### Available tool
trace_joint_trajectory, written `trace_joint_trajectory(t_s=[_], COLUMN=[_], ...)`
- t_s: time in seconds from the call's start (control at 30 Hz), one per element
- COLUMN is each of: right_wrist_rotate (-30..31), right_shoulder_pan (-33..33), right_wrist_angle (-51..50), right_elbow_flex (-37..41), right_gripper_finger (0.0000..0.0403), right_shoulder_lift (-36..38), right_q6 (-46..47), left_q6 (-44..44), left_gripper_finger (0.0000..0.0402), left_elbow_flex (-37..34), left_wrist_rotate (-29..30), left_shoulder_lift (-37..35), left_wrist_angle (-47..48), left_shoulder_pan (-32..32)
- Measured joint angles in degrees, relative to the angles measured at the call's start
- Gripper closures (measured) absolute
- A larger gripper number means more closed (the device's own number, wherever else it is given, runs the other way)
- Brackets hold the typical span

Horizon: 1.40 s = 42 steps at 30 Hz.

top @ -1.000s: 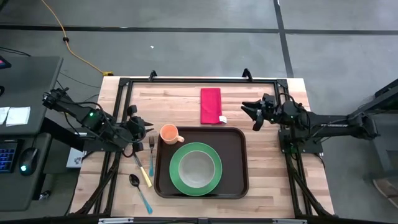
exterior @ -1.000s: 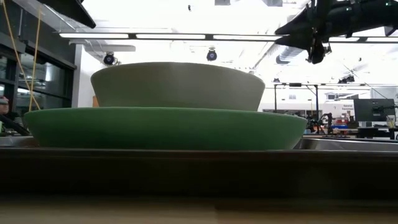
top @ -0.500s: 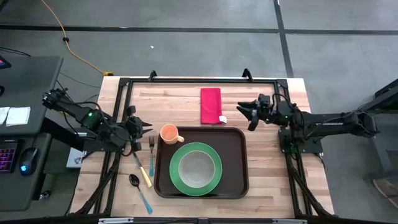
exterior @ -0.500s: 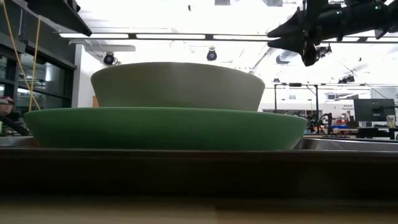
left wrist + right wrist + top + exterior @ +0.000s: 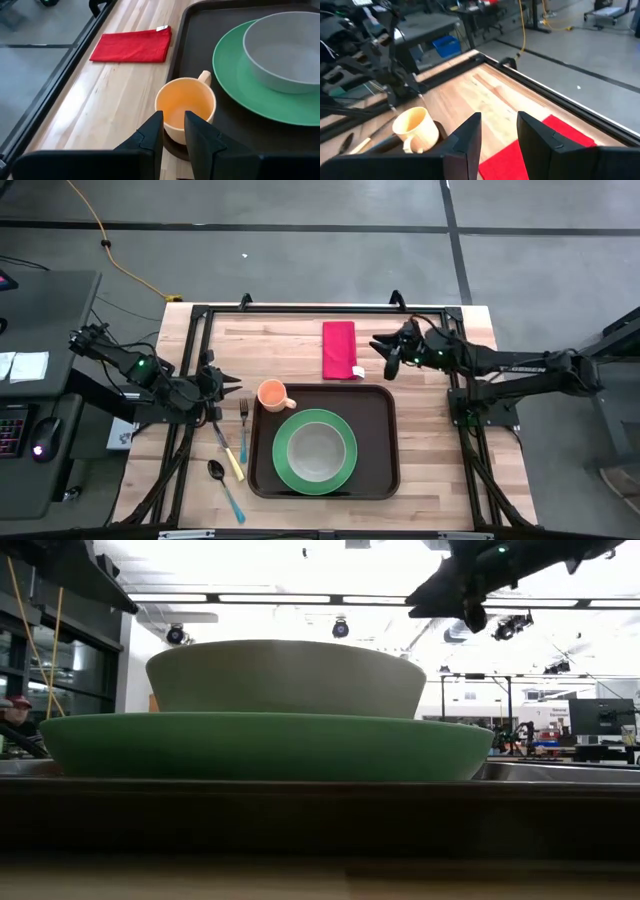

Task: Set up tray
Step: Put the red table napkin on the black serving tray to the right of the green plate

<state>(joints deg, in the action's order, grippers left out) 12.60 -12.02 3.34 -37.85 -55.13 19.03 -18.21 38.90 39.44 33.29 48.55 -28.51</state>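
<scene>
Two grippers empty: right gripper (image 5: 388,358) hovered part-open high off to the side of the red napkin (image 5: 339,350), likely next onto the tray (image 5: 380,405) below it; left gripper (image 5: 222,384), part-open, waited beside the orange cup (image 5: 272,394).

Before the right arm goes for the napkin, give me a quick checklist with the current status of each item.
1. Right gripper empty, fingers apart: ok.
2. Right gripper close to the red napkin: not ok, still high above the table.
3. Napkin lying flat on the table, off the tray, nothing on it: ok.
4. Left gripper clear of the napkin, waiting beside the orange cup: ok.
5. Room on the tray for the napkin: cannot tell; green plate with its bowl fills the middle, cup sits at one corner.
6. Fork, knife and spoon placed: not ok, they lie on the table.
</scene>
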Motion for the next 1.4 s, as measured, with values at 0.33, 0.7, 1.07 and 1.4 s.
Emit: trace_joint_trajectory(t_s=[0.33, 0.7, 1.07, 1.4], right_wrist_rotate=[-5.08, -5.12, -7.24, -8.58], right_shoulder_pan=[-3.75, -4.27, -7.32, -7.89], right_wrist_angle=[-0.93, -0.58, -2.26, -1.85], right_elbow_flex=[-4.63, -4.63, -4.63, -4.63], right_gripper_finger=[0.0299, 0.0299, 0.0299, 0.0299], right_shoulder_lift=[-7.21, -7.52, -7.52, -10.16], right_q6=[0.39, 0.58, 6.93, 9.68], left_q6=[1.34, 2.97, 3.40, 5.50], left_gripper_finger=[0.0293, 0.0293, 0.0293, 0.0293], left_elbow_flex=[-3.87, -4.22, -8.63, -8.70], left_wrist_rotate=[-0.39, -0.28, -0.09, -0.13], left_shoulder_lift=[-5.14, -8.22, -11.01, -11.44], left_wrist_angle=[-2.17, -1.95, -5.61, -5.64], left_shoulder_pan=[-0.01, -0.01, -0.01, -0.02])
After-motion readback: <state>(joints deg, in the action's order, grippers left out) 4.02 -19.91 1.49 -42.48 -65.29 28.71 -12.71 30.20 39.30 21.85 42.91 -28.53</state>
